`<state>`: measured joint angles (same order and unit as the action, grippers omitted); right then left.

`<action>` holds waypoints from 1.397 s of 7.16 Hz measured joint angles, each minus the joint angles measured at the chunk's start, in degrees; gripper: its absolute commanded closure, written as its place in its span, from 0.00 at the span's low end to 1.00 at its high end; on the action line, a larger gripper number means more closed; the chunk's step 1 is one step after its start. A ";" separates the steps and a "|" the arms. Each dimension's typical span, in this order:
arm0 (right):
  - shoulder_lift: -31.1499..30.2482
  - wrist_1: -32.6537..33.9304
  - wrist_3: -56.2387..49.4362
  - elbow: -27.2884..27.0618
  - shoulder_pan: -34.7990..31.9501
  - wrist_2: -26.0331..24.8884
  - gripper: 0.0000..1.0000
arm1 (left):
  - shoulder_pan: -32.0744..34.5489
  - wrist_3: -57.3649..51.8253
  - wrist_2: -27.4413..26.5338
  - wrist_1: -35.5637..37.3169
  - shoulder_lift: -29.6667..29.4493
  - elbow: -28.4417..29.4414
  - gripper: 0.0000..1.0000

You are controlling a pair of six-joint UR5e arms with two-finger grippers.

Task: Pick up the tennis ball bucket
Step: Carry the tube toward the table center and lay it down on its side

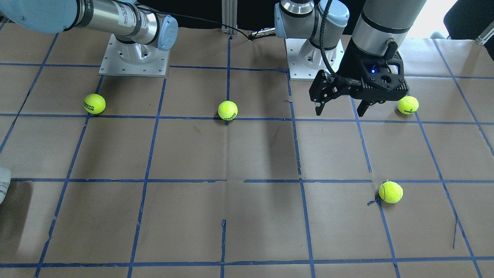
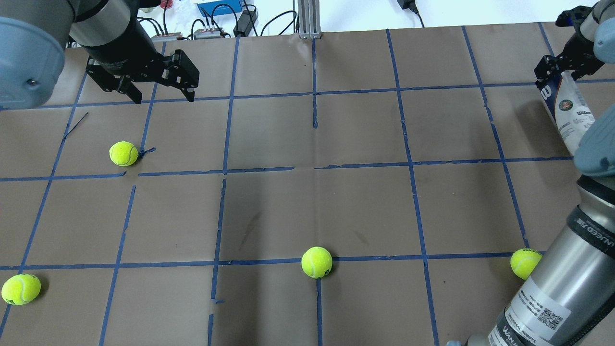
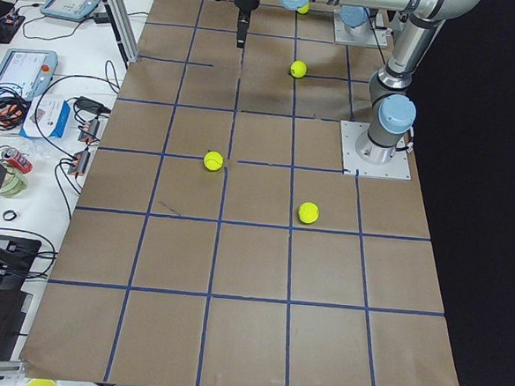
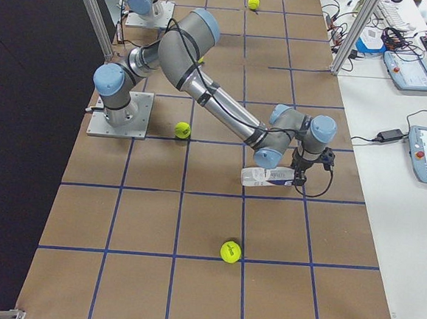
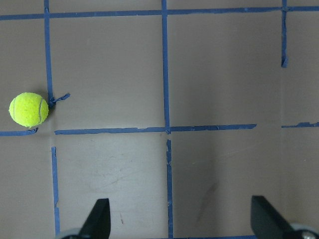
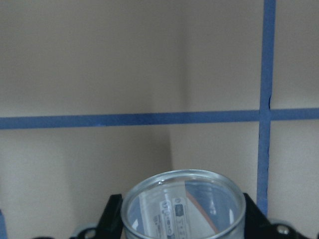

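Black and clamped, your right gripper (image 6: pixel 182 219) has a finger pressed on each side of the tennis ball bucket (image 2: pixel 571 115), holding it at one round end. Its wrist camera looks straight into that clear end, where fine label print shows through but is too small to read. From the side you see the bucket lying nearly level, running from the gripper back toward the robot, out on the robot's right part of the table near the operators' edge. You cannot tell whether it touches the brown paper (image 2: pixel 365 206) or hangs just above it. The label is white and dark blue.

Behind the gripper, the wrist points down. The right arm (image 4: pixel 211 100) slants down to it from a raised elbow, stretched far across the table from its base. On its silver forearm you can read "UNIVERSAL ROBOTS" beside a QR code.

Your left gripper (image 1: pixel 339 110) hangs above the table with its fingers spread wide and nothing between them, pointing down. The left arm (image 1: pixel 380 27) drops steeply to it.

Five yellow-green tennis balls (image 2: pixel 316 262) lie well apart on the grid of blue tape (image 2: pixel 269 262). Their dark print is too small to read.
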<state>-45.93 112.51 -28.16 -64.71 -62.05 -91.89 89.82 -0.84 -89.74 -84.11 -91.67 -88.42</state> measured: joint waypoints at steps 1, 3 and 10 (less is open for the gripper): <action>-3.17 -1.45 -1.37 -0.55 -2.52 -0.20 0.71 | 0.00 0.01 0.02 0.00 0.01 0.02 0.00; -9.91 -4.09 -5.49 -4.40 -12.94 -0.36 0.71 | 0.01 0.02 0.02 0.00 0.00 0.07 0.00; -10.69 13.81 -20.27 -17.24 -47.10 7.33 0.73 | -0.54 -0.02 0.15 -0.04 0.00 0.29 0.00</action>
<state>-56.62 126.32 -48.43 -81.95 -109.16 -84.56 89.28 -0.86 -89.59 -84.15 -91.67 -88.13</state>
